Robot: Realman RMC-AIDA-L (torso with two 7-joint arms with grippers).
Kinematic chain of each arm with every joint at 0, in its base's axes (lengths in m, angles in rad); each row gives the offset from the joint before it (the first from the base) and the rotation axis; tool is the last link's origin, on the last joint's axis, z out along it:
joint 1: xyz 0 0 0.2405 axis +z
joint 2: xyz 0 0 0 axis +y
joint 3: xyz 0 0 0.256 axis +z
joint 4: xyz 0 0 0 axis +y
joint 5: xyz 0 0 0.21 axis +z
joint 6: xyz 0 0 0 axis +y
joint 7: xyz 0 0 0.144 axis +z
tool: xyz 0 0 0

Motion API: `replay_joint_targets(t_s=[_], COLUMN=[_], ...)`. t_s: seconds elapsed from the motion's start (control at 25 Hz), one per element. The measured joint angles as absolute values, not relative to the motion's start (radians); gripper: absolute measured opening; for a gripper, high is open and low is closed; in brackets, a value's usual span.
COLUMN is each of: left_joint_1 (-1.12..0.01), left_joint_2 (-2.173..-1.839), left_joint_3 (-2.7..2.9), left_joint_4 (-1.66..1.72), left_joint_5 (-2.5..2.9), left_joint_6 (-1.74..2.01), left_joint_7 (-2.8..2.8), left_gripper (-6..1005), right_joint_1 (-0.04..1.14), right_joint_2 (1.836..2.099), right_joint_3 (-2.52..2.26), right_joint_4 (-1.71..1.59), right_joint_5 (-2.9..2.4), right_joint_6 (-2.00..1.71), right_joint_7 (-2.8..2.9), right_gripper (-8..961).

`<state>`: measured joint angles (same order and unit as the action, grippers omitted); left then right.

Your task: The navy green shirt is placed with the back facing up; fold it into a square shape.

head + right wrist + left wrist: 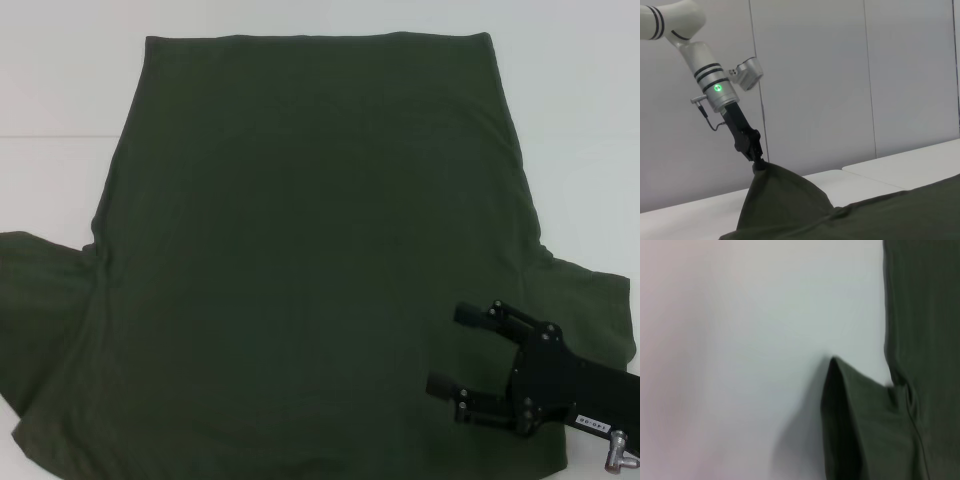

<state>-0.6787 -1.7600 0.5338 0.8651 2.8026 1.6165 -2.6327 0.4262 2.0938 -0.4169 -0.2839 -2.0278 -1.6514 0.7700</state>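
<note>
Because the fold starts with a sleeve, the left gripper (757, 162) is clamped on the navy green shirt (310, 250), tenting it above the worktop's (60, 100) left edge, while the right gripper (452, 348) hovers with fingers apart near the front right corner.

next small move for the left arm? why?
Probably carry the lifted left sleeve inward over the navy green shirt: the left end effector is pinching it into a peak, while the body lies flat, unfolded. Right end effector hovers open.

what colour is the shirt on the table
Plain dark olive green shirt, no pattern on the side facing up; clearest in the head view.
</note>
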Motion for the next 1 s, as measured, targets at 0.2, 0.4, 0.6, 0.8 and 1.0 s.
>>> replay_joint_targets(t_s=[0.2, 0.4, 0.6, 0.8, 1.0], left_joint_1=[-0.685, -0.702, -0.727, -0.768, -0.815], left_joint_2=[-1.749, -1.745, -1.742, -1.74, -1.746], left_joint_3=[0.531, 0.528, 0.528, 0.528, 0.531], left_joint_4=[0.889, 0.895, 0.893, 0.89, 0.878], left_joint_5=[2.803, 2.798, 2.794, 2.785, 2.752], left_joint_6=[1.616, 1.624, 1.647, 1.69, 1.73], left_joint_7=[-2.637, -2.636, -2.634, -2.635, -2.645], left_gripper=[1, 1, 1, 1, 0], right_joint_1=[0.425, 0.423, 0.423, 0.423, 0.423], right_joint_2=[2.094, 2.094, 2.094, 2.094, 2.095], right_joint_3=[-0.415, -0.415, -0.416, -0.416, -0.416], right_joint_4=[-0.284, -0.284, -0.284, -0.284, -0.284], right_joint_5=[-2.028, -2.028, -2.028, -2.028, -2.028], right_joint_6=[-1.655, -1.658, -1.66, -1.66, -1.66], right_joint_7=[0.77, 0.77, 0.77, 0.77, 0.77], right_gripper=[927, 926, 925, 925, 924])
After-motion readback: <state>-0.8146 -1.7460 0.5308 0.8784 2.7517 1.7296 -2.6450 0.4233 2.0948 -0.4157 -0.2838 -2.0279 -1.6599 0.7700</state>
